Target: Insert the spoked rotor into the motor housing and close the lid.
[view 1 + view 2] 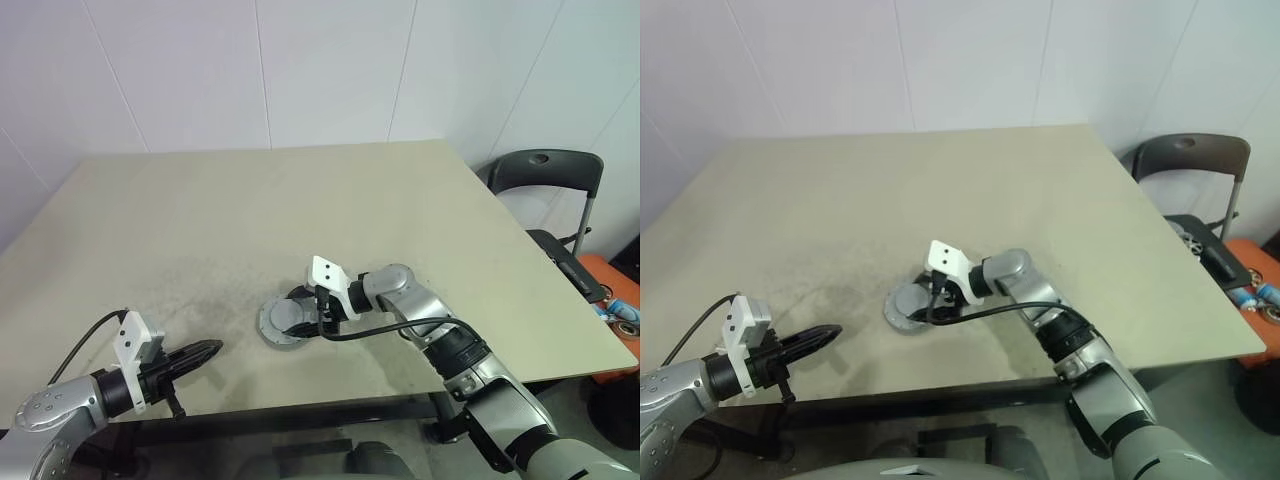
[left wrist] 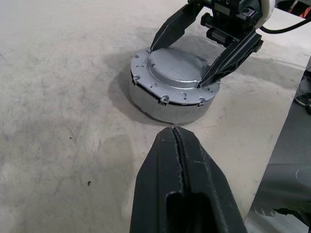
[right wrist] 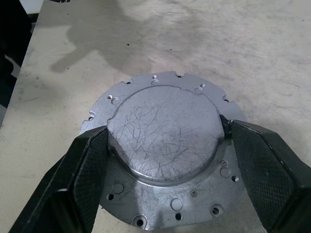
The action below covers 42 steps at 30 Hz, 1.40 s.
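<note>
Beige square surface (image 1: 250, 200), kinda scuffed up with dark smudges near the front edge. Sitting right on it near the front, about the middle, is the round grey housing (image 2: 167, 104), with the notched silver lid (image 3: 165, 145) on top of it.

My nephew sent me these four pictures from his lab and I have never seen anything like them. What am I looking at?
A two-armed humanoid robot is working at a beige table. Two pictures come from cameras in its head, looking down over its arms; the other two come from cameras on its wrists.

On the table sits a round grey motor housing with its silver lid on top. The right end effector has its two black fingers spread on either side of the lid's raised centre, against its edge. The left end effector is shut, holds nothing, and points toward the housing from a short way off.
</note>
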Tool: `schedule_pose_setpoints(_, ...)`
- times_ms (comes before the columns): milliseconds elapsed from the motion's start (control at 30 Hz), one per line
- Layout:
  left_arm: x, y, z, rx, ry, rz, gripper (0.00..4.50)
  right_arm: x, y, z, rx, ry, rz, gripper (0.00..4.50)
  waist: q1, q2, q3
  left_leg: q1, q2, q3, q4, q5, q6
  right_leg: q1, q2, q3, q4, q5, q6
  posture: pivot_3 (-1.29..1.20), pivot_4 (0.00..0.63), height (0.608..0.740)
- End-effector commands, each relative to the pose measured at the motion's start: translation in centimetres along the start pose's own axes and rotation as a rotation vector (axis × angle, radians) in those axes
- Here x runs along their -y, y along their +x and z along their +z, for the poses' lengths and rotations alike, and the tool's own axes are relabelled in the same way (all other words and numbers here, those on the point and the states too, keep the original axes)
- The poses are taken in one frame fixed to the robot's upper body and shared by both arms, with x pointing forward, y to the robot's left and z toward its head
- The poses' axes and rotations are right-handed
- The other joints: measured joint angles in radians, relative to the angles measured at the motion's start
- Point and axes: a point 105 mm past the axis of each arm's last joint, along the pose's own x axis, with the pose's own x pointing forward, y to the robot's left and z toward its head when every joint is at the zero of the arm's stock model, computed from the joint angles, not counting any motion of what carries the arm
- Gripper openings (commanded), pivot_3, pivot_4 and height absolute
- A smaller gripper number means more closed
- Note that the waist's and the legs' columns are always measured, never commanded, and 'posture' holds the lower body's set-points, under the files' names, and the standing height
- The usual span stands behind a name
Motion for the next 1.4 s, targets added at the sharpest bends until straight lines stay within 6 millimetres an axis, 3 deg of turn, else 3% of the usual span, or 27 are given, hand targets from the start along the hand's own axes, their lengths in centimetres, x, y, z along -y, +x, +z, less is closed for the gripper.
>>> schedule_pose_setpoints(33, 0.1, 0.1, 0.7, 0.021, 0.038, -0.006, 0.00, 0.2, 0.1, 0.2, -0.006, -0.015, -0.013, 3.55, 0.000, 0.000, 0.000, 0.000, 0.000, 0.000, 0.000, 0.000, 0.000, 0.000, 0.000, 0.000, 0.000, 0.000, 0.000, 0.00, 0.000, 0.740)
schedule_pose_setpoints(533, 0.1, 0.1, 0.7, 0.022, 0.044, -0.012, 0.00, 0.2, 0.1, -1.4, -0.046, -0.016, -0.015, 3.55, 0.000, 0.000, 0.000, 0.004, 0.000, 0.000, 0.001, 0.000, 0.000, 0.004, 0.000, 0.000, 0.001, 0.000, 0.000, 0.00, 0.000, 0.740)
schedule_pose_setpoints(733, 0.5, 2.5, 1.7, 0.065, 0.026, -0.085, 0.00, 0.2, 0.1, -1.4, -0.047, -0.017, -0.011, 3.55, 0.001, 0.001, 0.000, 0.015, 0.000, 0.000, 0.000, 0.000, 0.000, 0.016, 0.001, 0.000, -0.001, 0.000, 0.000, 0.00, 0.000, 0.740)
schedule_pose_setpoints(1000, 0.0, 6.7, 2.0, 0.013, 0.088, -0.131, 0.00, 0.2, 0.1, -1.3, -0.046, -0.018, -0.010, 3.55, 0.001, 0.000, 0.000, 0.016, 0.000, 0.000, 0.000, 0.000, 0.000, 0.017, 0.002, 0.000, -0.001, 0.000, 0.000, 0.00, 0.000, 0.740)
schedule_pose_setpoints(1400, -1.1, 8.8, 0.6, -0.063, 0.139, -0.103, 0.00, 0.2, 0.1, -1.2, -0.046, -0.014, -0.011, 3.55, 0.001, 0.000, 0.000, 0.016, 0.000, -0.001, 0.000, 0.000, 0.000, 0.017, 0.001, 0.000, -0.001, 0.000, 0.000, 0.00, 0.000, 0.740)
